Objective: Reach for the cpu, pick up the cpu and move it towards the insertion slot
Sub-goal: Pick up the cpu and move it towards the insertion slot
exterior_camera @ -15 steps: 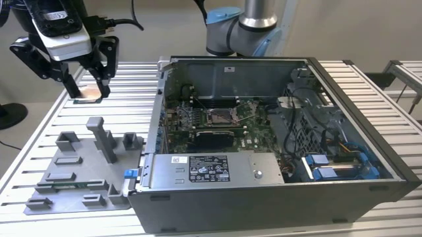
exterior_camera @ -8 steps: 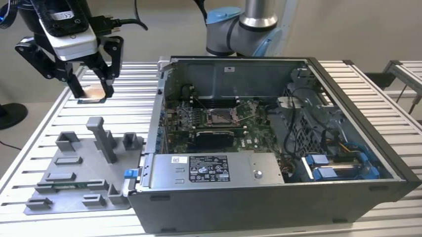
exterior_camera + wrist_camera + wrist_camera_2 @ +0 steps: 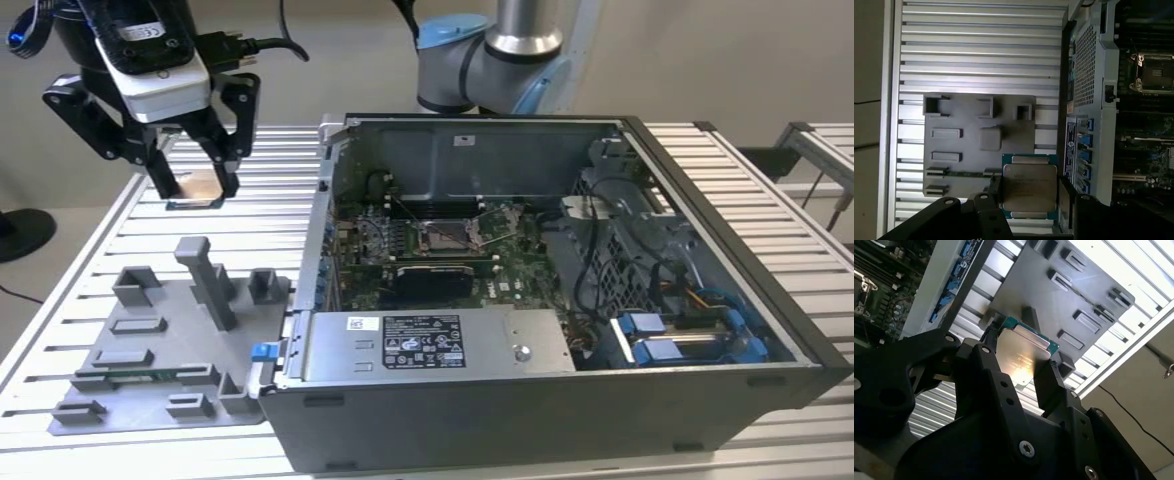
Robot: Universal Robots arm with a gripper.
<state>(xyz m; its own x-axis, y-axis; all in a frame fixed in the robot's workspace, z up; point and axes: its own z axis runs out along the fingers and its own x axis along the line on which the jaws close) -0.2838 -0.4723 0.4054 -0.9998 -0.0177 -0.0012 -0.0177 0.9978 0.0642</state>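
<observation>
Slatted table (image 3: 267, 215) carries a fixture (image 3: 147, 370) and an open case (image 3: 534, 400). The cpu (image 3: 1029, 187) is clamped flat in the closed gripper (image 3: 198, 193), held high above the fixture. The slot (image 3: 445, 236) lies well apart, toward the exterior view's right, inside the case.

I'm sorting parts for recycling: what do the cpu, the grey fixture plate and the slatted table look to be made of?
The cpu: metal lid, smooth silver-beige, catching a bright glare, on a green board edge. The fixture plate: probably plastic, a matte, uniform grey with no shine. The table: likely aluminium, with pale ribbed slats and bright highlights.
</observation>
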